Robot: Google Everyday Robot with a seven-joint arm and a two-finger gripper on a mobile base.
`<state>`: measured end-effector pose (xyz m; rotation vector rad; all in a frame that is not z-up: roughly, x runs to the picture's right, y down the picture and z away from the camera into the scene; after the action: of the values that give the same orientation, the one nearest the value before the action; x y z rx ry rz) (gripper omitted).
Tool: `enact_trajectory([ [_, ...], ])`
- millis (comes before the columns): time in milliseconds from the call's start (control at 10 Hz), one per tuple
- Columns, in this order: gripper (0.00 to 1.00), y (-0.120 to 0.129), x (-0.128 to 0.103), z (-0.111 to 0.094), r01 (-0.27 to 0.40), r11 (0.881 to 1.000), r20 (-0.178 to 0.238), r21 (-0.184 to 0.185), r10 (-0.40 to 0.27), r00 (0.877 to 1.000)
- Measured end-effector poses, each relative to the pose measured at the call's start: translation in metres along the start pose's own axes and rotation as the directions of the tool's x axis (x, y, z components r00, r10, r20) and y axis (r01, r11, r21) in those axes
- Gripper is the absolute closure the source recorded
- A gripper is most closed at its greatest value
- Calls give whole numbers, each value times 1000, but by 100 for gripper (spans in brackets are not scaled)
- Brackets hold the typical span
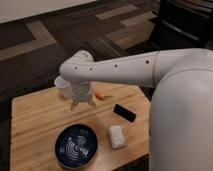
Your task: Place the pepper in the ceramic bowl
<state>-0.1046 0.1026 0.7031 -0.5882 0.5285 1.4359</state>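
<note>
The pepper (101,95) is a slim orange-red piece lying on the wooden table (35,125), just right of the gripper. The ceramic bowl (76,145) is dark blue with pale rings inside and sits at the table's front, below the gripper. My gripper (83,105) hangs from the white arm and points down over the table's middle, between the pepper and the bowl. Its two fingers (74,106) stand apart with nothing between them.
A small white cup (62,86) stands behind the gripper at the back left. A black rectangular device (124,112) lies to the right. A white sponge-like block (116,136) lies right of the bowl. The robot's white body fills the right side.
</note>
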Motion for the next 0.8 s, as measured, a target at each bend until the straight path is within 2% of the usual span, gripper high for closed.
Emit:
enact_trajectory([
  [100, 35, -6, 2, 1, -2, 1000, -13, 16, 2, 1000],
  [300, 35, -41, -5, -4, 6, 995, -19, 99, -4, 1000],
  [400, 35, -67, -14, -10, 43, 985, -15, 164, -41, 999],
  [500, 35, -85, -25, -15, 117, 969, -8, 216, -118, 993],
  [600, 35, -94, -36, -17, 215, 945, -6, 247, -220, 975],
  [700, 35, -95, -42, -15, 342, 904, -7, 255, -352, 936],
  [800, 35, -92, -43, -14, 472, 846, -17, 247, -484, 875],
])
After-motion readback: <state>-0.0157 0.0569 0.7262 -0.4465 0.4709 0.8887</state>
